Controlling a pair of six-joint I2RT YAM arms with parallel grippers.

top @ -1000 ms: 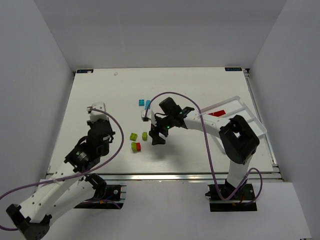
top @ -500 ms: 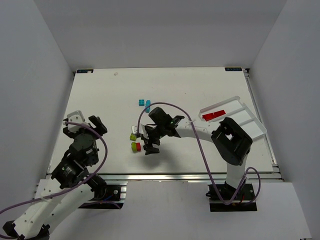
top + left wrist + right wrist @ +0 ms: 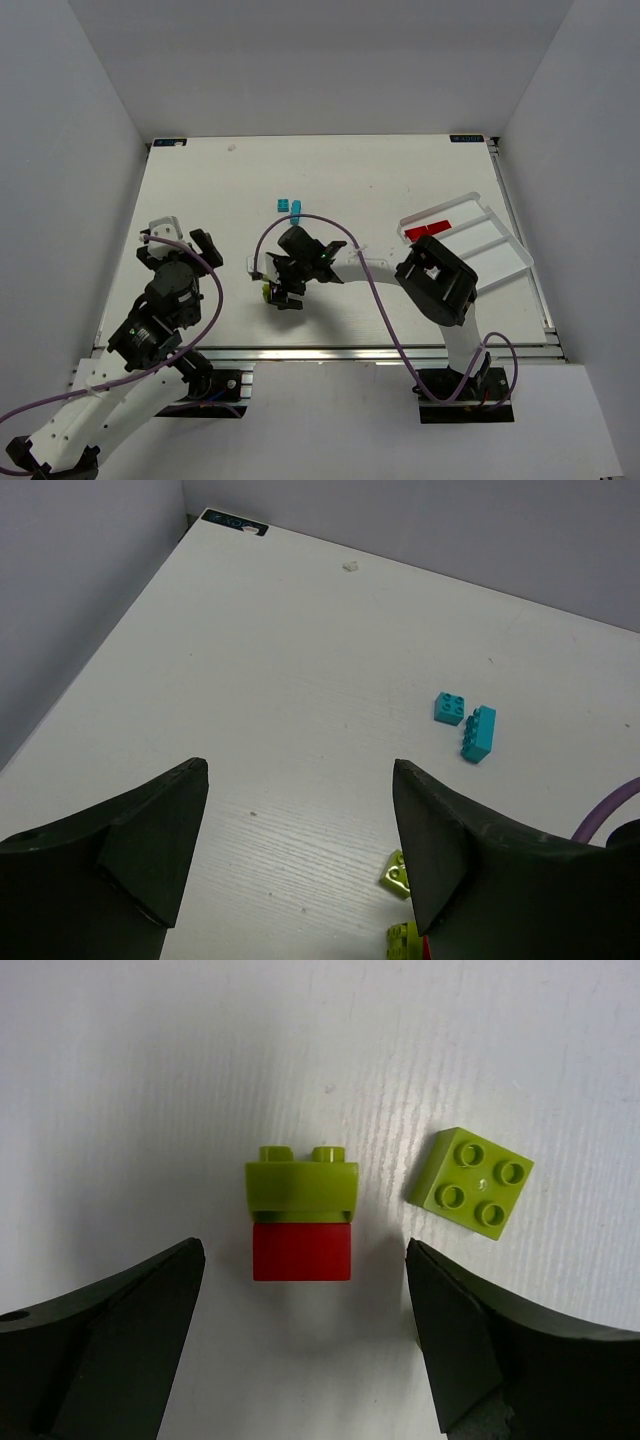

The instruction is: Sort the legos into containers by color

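As it retreated, left gripper (image 3: 300,825) opened.

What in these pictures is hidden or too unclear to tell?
- Right wrist view: whether the lime brick and red brick are clicked together or merely touching.
- Top view: the right gripper covers most of that pair.
- Top view: red pieces in the tray are too small to count; the right arm hides the tray's near side.
- Left wrist view: that pair is cut off by the bottom edge and the left gripper's finger.
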